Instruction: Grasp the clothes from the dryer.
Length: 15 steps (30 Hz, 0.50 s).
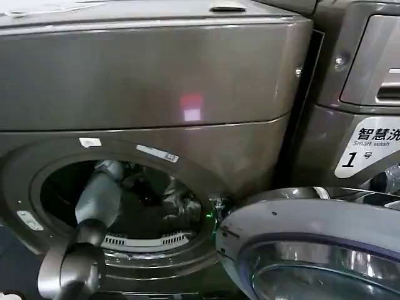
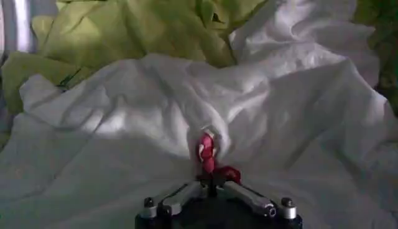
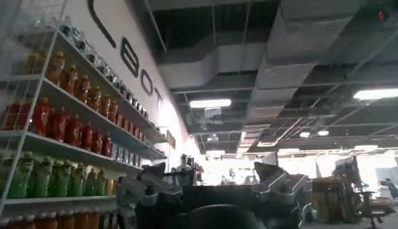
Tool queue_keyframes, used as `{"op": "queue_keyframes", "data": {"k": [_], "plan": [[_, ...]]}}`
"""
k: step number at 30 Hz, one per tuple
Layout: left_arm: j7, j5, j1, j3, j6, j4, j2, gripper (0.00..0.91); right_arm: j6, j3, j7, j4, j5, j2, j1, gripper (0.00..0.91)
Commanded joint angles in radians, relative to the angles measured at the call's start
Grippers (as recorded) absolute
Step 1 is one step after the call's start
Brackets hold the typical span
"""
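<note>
I have the left arm [image 1: 94, 206] reaching through the round opening of the dryer [image 1: 156, 81], whose door [image 1: 312, 250] hangs open to the right. Deep in the drum, the left gripper [image 2: 208, 158] is pressed together on a fold of the clothes [image 2: 124, 143]: white fabric bunches right at its dark fingertips [image 2: 206, 149], and a lime-green piece lies just beyond. The right gripper [image 3: 211, 186] points up at a ceiling, apparently spread and holding nothing.

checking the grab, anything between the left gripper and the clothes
No gap: the left gripper is shut on the white clothes in the left wrist view.
</note>
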Motion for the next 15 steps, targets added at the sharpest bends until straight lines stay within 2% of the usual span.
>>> {"op": "queue_keyframes", "data": {"k": [1,5,6,12,15], "plan": [[-0.043,-0.109,0.02,0.008,0.037,-0.033,-0.006,0.0,0.0,-0.006,-0.001,0.001,0.003,-0.001,0.003,0.907],[-0.135,-0.223,0.032,0.009,0.038,-0.06,-0.016,0.0,-0.005,-0.014,0.0,0.011,0.019,0.0,0.006,0.907],[-0.217,-0.284,0.039,0.011,0.032,-0.065,-0.018,0.0,-0.007,-0.018,0.0,0.017,0.026,0.0,0.006,0.907],[-0.513,-0.545,0.122,0.009,0.116,-0.295,-0.066,0.0,-0.017,-0.028,-0.003,0.043,0.023,0.006,0.014,0.907],[-0.651,-0.599,0.142,0.013,0.147,-0.348,-0.082,0.0,-0.038,-0.029,-0.001,0.064,0.026,0.012,0.017,0.907]]}}
